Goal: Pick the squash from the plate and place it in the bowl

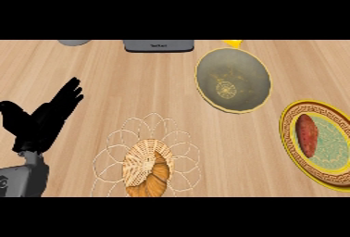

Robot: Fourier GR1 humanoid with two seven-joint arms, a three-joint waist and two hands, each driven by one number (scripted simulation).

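Squash (307, 134) lies on plate (332, 175) (right edge); bowl (254, 74) near; left hand (42, 121) rests, fingers straight.

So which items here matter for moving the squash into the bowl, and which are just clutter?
Part of the job:
- reddish squash
- patterned plate it lies on
- grey-green bowl, yellow rim

Just lying about:
- wicker basket
- dark grey appliance at far edge
- grey object, cut off
- left hand, open, resting
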